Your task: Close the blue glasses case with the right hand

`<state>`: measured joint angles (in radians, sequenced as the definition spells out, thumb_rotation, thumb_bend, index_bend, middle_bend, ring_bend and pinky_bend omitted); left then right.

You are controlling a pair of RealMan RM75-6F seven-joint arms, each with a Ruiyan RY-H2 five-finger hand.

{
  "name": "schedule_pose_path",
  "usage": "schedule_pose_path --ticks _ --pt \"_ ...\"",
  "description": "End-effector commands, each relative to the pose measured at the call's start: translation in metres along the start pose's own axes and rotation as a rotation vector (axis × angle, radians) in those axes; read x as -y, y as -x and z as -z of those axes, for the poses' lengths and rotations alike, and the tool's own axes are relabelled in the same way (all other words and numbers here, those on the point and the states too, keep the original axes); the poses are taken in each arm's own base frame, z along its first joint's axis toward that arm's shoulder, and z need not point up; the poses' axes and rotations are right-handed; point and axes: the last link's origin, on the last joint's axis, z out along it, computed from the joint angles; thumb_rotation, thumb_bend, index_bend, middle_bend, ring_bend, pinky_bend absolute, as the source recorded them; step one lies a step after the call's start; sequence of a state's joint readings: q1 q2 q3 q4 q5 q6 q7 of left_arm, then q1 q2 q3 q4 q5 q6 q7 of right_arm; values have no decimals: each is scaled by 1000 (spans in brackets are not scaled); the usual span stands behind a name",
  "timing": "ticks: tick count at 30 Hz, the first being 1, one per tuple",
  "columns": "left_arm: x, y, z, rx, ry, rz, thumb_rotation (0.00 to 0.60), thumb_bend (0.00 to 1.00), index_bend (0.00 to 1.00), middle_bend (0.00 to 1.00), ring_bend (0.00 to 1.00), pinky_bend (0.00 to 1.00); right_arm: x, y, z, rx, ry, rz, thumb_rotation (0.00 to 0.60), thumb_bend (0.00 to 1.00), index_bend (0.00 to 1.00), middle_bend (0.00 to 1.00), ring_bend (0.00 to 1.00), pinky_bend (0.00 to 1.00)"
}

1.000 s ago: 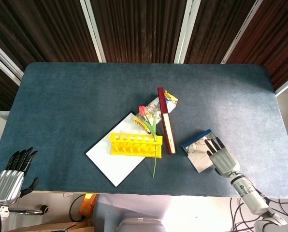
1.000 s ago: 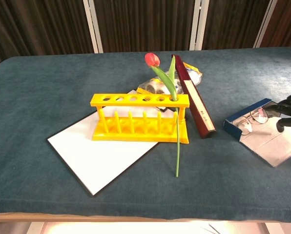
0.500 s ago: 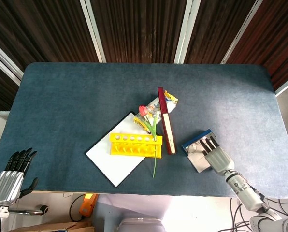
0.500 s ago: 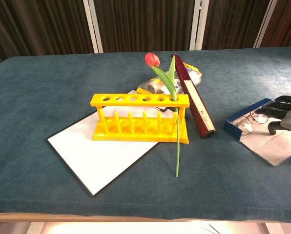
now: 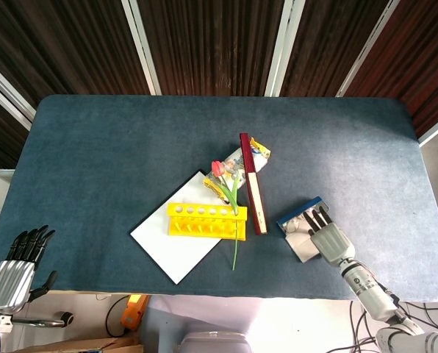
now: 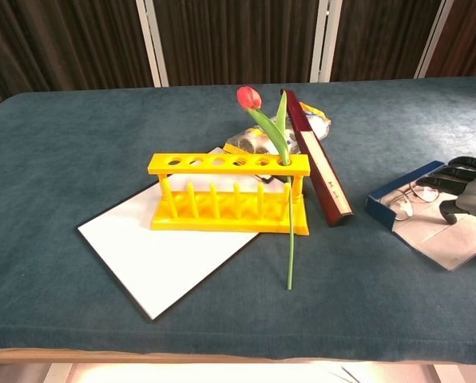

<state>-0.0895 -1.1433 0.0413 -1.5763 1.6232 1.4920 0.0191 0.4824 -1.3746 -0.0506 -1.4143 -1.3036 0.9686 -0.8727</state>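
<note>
Right hand (image 5: 328, 237): lay palm-down over the open blue glasses case (image 6: 406, 194), dark fingers (image 6: 460, 171) stretched flat and close together across its interior; whether they pressed on it or only hovered could not be told; nothing was grasped.
Left hand (image 5: 17, 269): hung off the table's near-left corner, fingers apart, holding nothing.
Blue glasses case: sat open near the table's (image 5: 116, 154) front-right edge, a pair of glasses (image 6: 408, 196) lying inside its blue tray, the pale lining of the flap (image 6: 450, 238) spread flat toward the front edge.
Nearest neighbour: a long dark-red box (image 5: 253, 184) with a cream face, lying just left of the case but apart from it.
Centre group: a yellow plastic test-tube rack (image 6: 228, 193) with a row of round holes stood on a white rectangular sheet (image 5: 176, 243) with a thin dark border.
Flower: a red tulip (image 6: 249, 97) with a green stem passed through the rack's rightmost hole, the stem end reaching the cloth in front.
Behind the rack: a crinkled snack packet (image 5: 246, 156), partly hidden.
Surface: a blue-grey cloth, matte and felt-like, with rounded corners.
</note>
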Motion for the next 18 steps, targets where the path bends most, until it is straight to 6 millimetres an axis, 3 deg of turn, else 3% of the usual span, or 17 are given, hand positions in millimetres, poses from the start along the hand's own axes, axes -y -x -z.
schedule_pose_path --ticks 1,18 --pt "0 0 0 -1 0 1 600 352 0 0 0 48 -1 -1 0 -4 5 -5 600 564 584 0 0 0" --pt "-1 1 2 -1 2 0 600 353 0 0 0 48 -11 -16 -4 -67 29 -78 600 572 579 0 0 0"
